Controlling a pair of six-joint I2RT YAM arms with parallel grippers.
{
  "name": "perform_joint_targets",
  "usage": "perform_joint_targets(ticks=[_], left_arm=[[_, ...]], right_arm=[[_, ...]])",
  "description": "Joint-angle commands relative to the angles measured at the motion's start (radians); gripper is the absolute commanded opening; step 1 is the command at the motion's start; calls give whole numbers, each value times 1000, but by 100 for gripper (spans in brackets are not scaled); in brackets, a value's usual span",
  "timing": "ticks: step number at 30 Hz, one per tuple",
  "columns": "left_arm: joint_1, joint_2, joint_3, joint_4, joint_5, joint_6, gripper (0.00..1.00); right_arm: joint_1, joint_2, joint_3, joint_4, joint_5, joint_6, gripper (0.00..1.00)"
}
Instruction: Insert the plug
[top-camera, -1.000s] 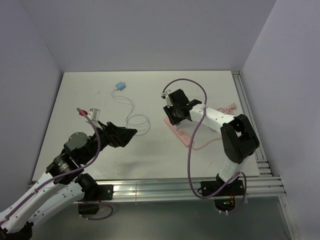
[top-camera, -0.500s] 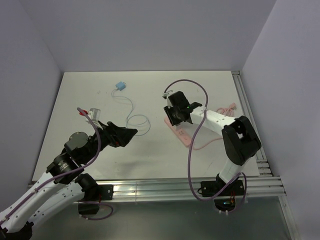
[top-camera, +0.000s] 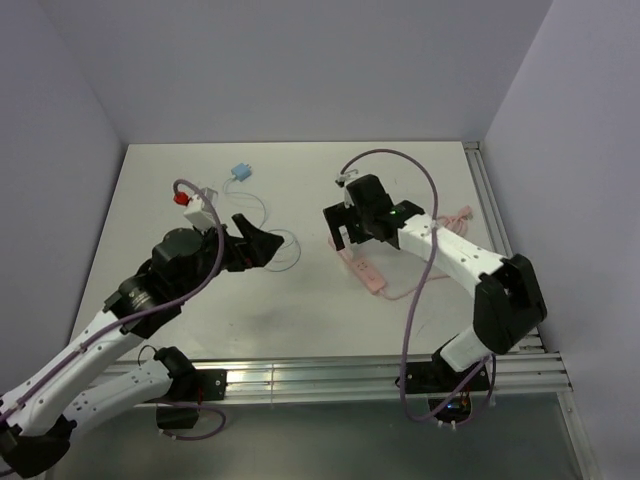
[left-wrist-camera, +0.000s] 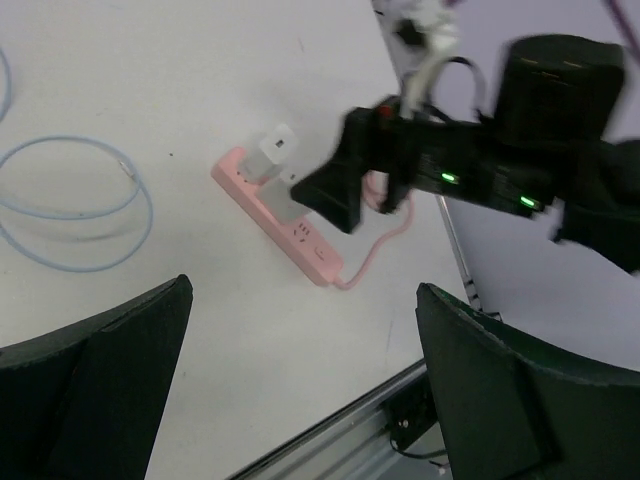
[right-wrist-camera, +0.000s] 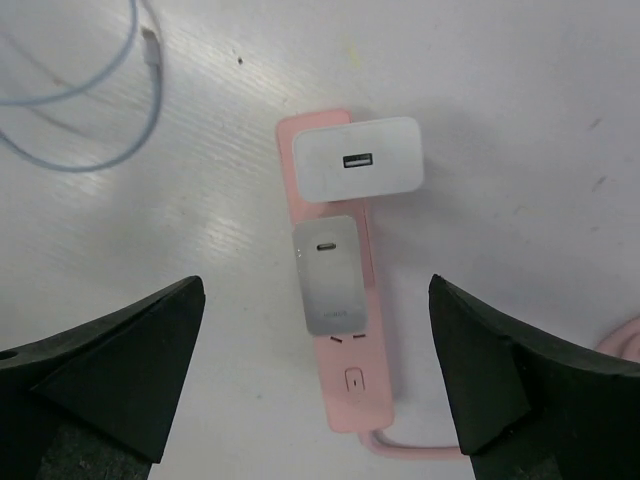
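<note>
1. Strip (top-camera: 366, 270): pink, flat on the worktop (top-camera: 150, 200), right of centre. In the top view it lies along the 11-to-5 o'clock line.
2. Grey plug (right-wrist-camera: 330, 275): stands on the strip near its middle. A switch (right-wrist-camera: 352, 380) lies at 6 o'clock of it in the right wrist view.
3. White plug (right-wrist-camera: 357, 160): stands on the strip's far end, just beside the grey plug at its 12 o'clock.
4. Right end effector (top-camera: 340, 228): above the strip's far end. It is released, with its fingers (right-wrist-camera: 110, 370) set wide to either side of both plugs, and it holds nothing.
5. Left end effector (top-camera: 258, 240): near the worktop centre, at 9 o'clock of the strip. It is released, with its fingers (left-wrist-camera: 90, 380) wide apart and nothing between them.
6. Cable (top-camera: 285, 262): pale blue and looped, just beside the left end effector at its 3 o'clock.
7. Blue adapter (top-camera: 240, 172): farthest item, at 12 o'clock of the left end effector and well apart from the strip.
</note>
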Motion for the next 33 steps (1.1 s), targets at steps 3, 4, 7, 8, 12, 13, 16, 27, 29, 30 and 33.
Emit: perform_joint_targets(ticks=[3,4,7,8,12,13,16,27,29,30,33], left_arm=[[92,217,171,-138,-46,-42,100],[132,258,216,-158,-16,-57,99],[298,427,295,-206,96,-91,99],[324,467,317,-213,95,-93,100],[402,723,460,-264,11,-116,99],[412,771,554,-328,-20,-139,99],[429,952,741,-393,-110,-121,99],[568,1410,1126,-367,-201,-27,95],[600,1446,1147,-353,-203,-15,94],[611,1472,1153,-342,-198,-10,93],[634,1472,1111,-277,-193,-7,93]], right_arm=[[5,-225,-23,-48,76,133,100],[5,-287,-43,-49,88,155,100],[3,-419,-123,-46,86,236,100],[3,-452,-155,-43,84,271,100],[3,-581,-221,-25,23,327,100],[5,-610,-230,-23,9,333,100],[6,-648,-259,-17,-26,348,100],[5,-662,-368,47,-112,331,98],[5,-665,-382,50,-111,321,98],[5,-664,-384,50,-108,317,98],[5,-667,-393,44,-96,299,98]])
